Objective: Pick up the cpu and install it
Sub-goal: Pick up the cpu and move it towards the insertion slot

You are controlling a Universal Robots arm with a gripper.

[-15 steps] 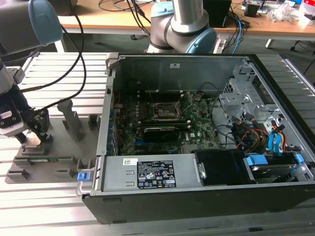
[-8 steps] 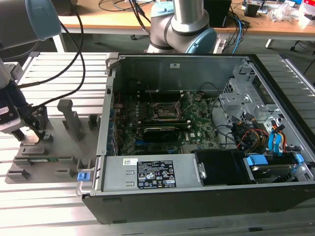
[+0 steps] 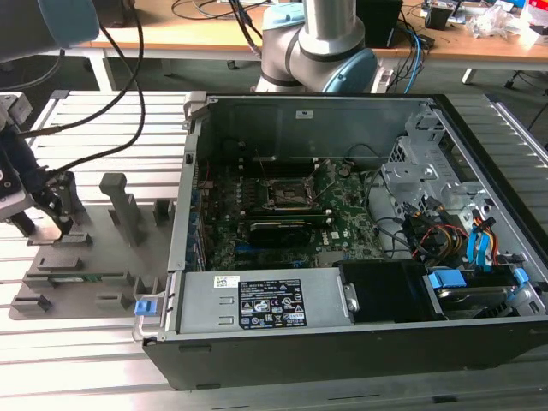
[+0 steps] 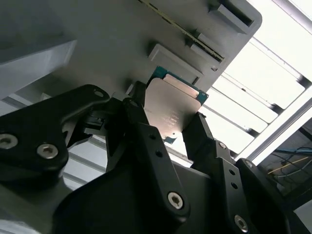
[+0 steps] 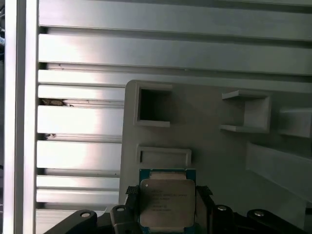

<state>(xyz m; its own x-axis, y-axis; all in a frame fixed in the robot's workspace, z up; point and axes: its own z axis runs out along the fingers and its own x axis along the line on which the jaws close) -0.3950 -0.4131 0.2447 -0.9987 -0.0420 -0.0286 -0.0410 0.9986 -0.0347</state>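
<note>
- Grips the cpu (image 5: 167,207) in the tool (image 5: 167,195), one black finger (image 4: 141,122) pressed to each of two opposite edges.
- Spares the silvery top and the underside that way, likely so nothing bears on the delicate faces.
- Shows the metal top to both wrist views, with a strip of green board peeking out along the far edge.
- Sits close over the grey fixture tray (image 5: 214,146), just beside a shallow rectangular recess (image 5: 164,156); cannot tell whether the chip touches the tray or hangs clear of it.
- Appears laid out for reach: tray with its upright holders flat on the slotted aluminium counter (image 3: 103,368), tool (image 3: 53,210) working at the exterior view's left.
- Stands well apart from the open computer case (image 3: 342,342), which lies on its side with the motherboard (image 3: 347,224) facing up.
- Offers the black square socket frame (image 3: 289,195) there, just beside the long black memory module (image 3: 278,233); too small to tell whether unlatched.
</note>
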